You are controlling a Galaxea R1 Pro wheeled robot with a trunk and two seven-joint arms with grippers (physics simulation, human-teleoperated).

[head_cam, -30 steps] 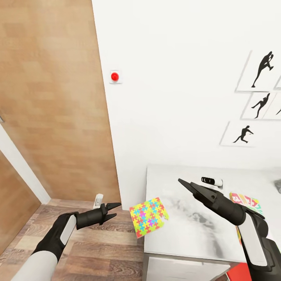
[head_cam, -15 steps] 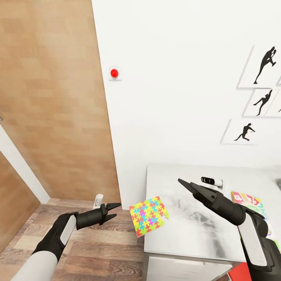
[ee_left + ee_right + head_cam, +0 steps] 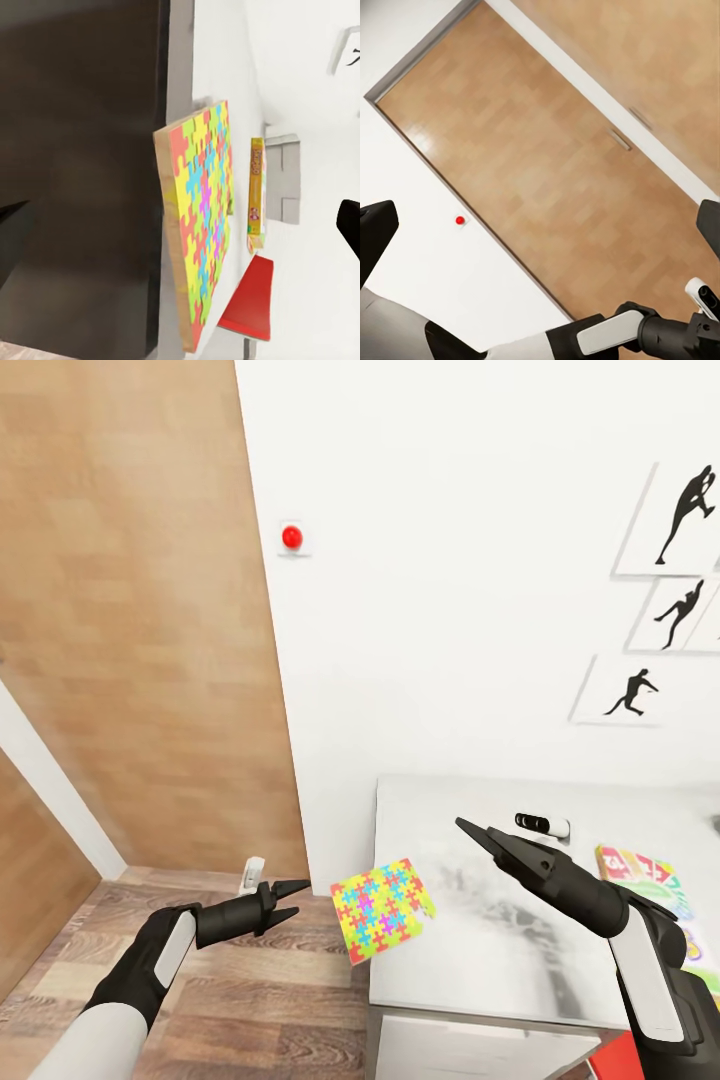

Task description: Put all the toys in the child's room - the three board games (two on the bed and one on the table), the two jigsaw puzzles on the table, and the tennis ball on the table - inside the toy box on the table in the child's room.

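A jigsaw puzzle box with a bright multicoloured pattern juts tilted over the left edge of the white table; the left wrist view shows the puzzle box edge-on. My left gripper is open, low over the floor just left of the box and apart from it. My right gripper is open above the table with nothing between its fingers. A colourful board game lies flat near the table's right side. The toy box and the tennis ball are out of view.
A small black-and-white camera sits on my right arm's wrist. A wooden door stands to the left over the wood floor. Something red shows below the table's front right. A red button is on the wall.
The whole view has shifted slightly, so the camera moved; more of the board game now shows at the right. Both arms and the puzzle box look unmoved.
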